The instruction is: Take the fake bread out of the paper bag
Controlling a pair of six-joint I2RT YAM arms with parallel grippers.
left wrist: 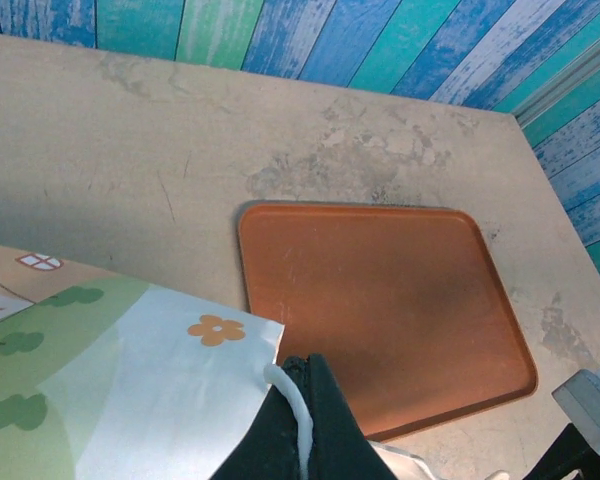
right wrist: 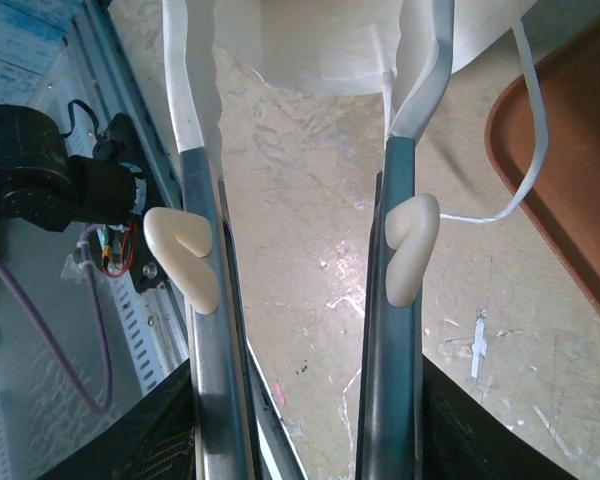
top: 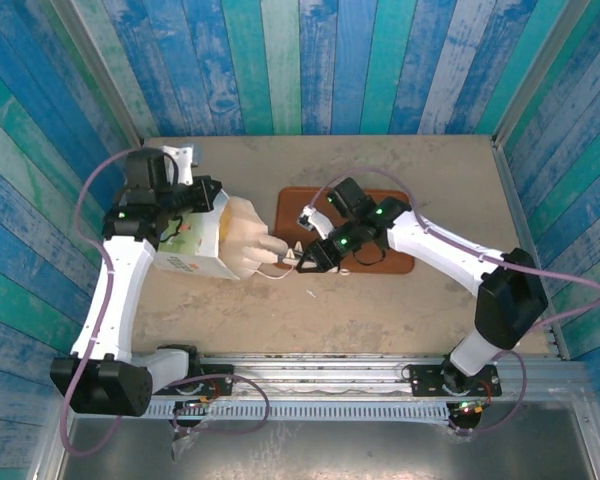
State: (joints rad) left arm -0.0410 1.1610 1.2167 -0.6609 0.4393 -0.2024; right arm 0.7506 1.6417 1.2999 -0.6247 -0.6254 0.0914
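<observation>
The white paper bag (top: 215, 240) lies on its side left of centre, its mouth facing right and its flower print (left wrist: 215, 330) showing. My left gripper (top: 202, 205) (left wrist: 305, 375) is shut on one thin white loop handle (left wrist: 298, 415) of the bag. My right gripper (top: 302, 258) (right wrist: 305, 30) is at the bag's crumpled mouth. Its fingers (right wrist: 205, 200) stand well apart, and they hold a pair of white-tipped tongs between them. Whether the tips press on anything there is hidden. The fake bread is hidden.
A flat reddish-brown tray (top: 375, 255) (left wrist: 380, 300) lies right of the bag, under the right arm, with nothing on it. The bag's other loop handle (right wrist: 528, 120) trails over the table beside the tray's edge (right wrist: 560, 200). Blue plank walls close three sides.
</observation>
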